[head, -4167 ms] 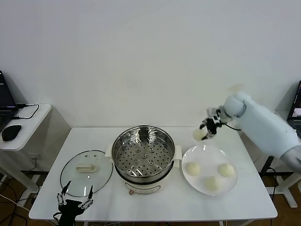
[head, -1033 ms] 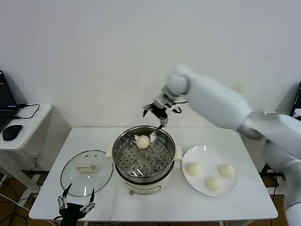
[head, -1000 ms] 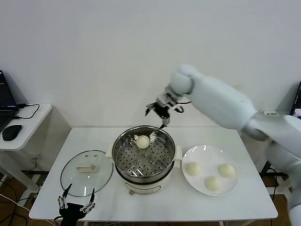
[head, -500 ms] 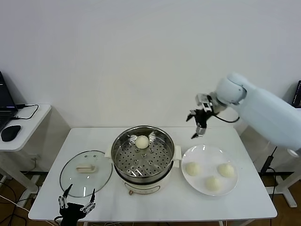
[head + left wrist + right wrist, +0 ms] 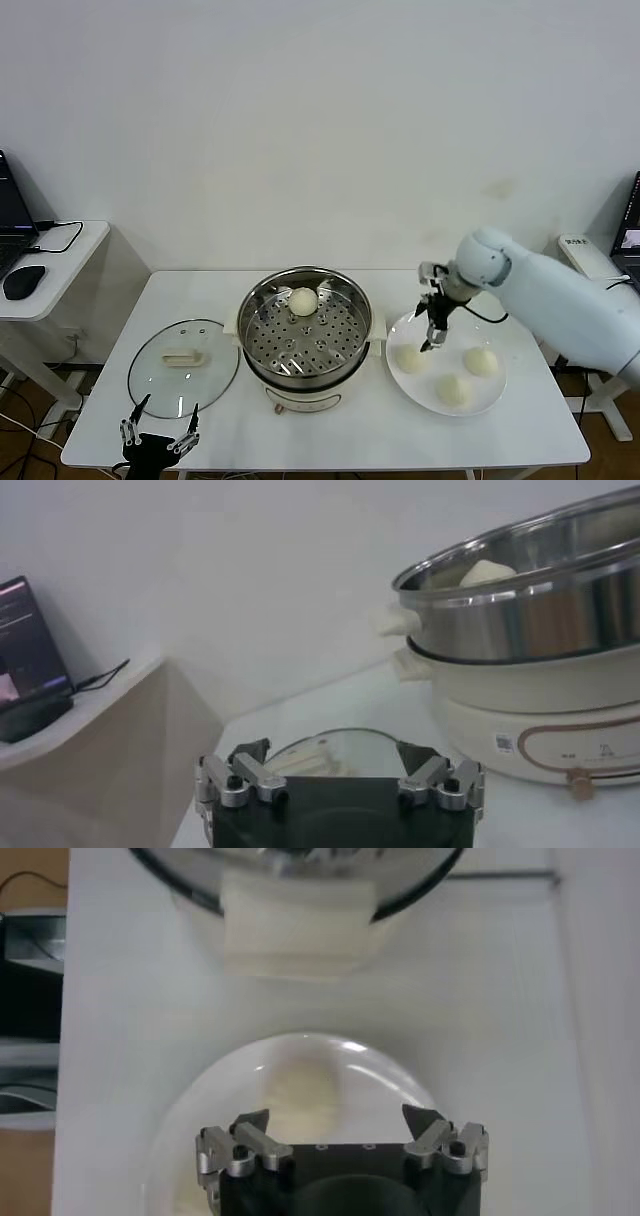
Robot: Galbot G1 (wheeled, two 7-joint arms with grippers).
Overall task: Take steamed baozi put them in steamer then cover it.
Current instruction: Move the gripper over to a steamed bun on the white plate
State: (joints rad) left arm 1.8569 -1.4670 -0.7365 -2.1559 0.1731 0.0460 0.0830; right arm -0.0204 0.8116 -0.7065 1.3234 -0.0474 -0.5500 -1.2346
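The left tool [image 5: 158,440] is cut off at the near tabletop [image 5: 330,425] edge, parked with fingers spread and empty, just before the cover [image 5: 184,366] lying flat. The right tool [image 5: 433,325] is seen wide open, holding nothing, poised over the plate [image 5: 490,395] above the leftmost of three steamed baozi [image 5: 410,358]. A fourth bun [image 5: 303,300] is seen inside the steamer [image 5: 305,335].
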